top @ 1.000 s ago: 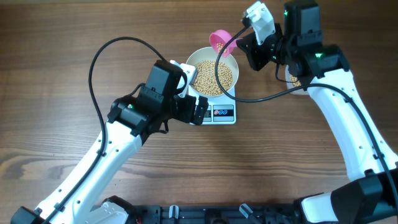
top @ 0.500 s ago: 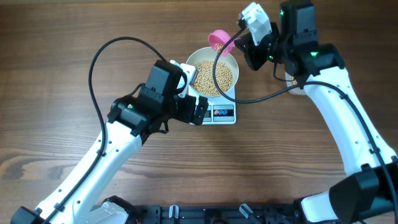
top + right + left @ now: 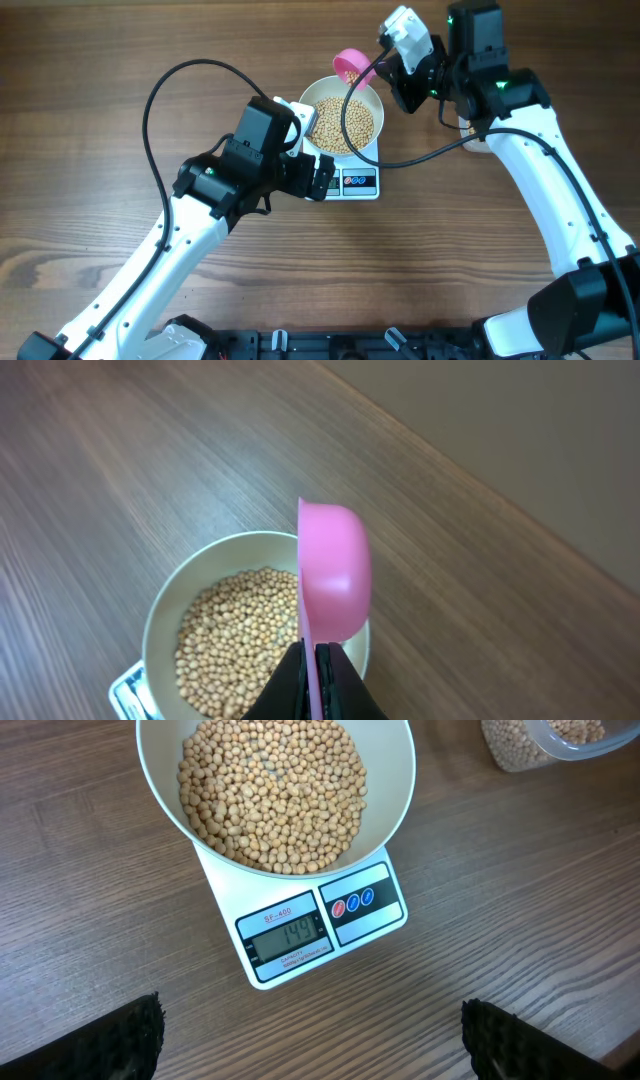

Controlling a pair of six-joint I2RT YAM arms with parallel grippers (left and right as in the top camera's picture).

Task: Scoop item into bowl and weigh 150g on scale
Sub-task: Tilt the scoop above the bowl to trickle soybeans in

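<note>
Left hand [image 3: 320,1046], released and spread wide, hovers before the small white square kitchen scale [image 3: 322,925], midway along the wooden bench [image 3: 100,80] toward its far edge. The scale carries the round white bowl [image 3: 397,795] of tan-yellow beans [image 3: 270,790]. Right hand [image 3: 313,672] clenches a pink plastic scoop [image 3: 335,575], held on edge above the bowl's rim.

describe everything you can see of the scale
The scale is a small flat white square, plastic-looking, lying flat on the wooden table. Along the edge nearest the robot sit a grey display that seems to read 149 and a dark panel with a red and two blue buttons. The white bowl of beans stands on it, covering most of the platform. Nothing else touches it.
</note>
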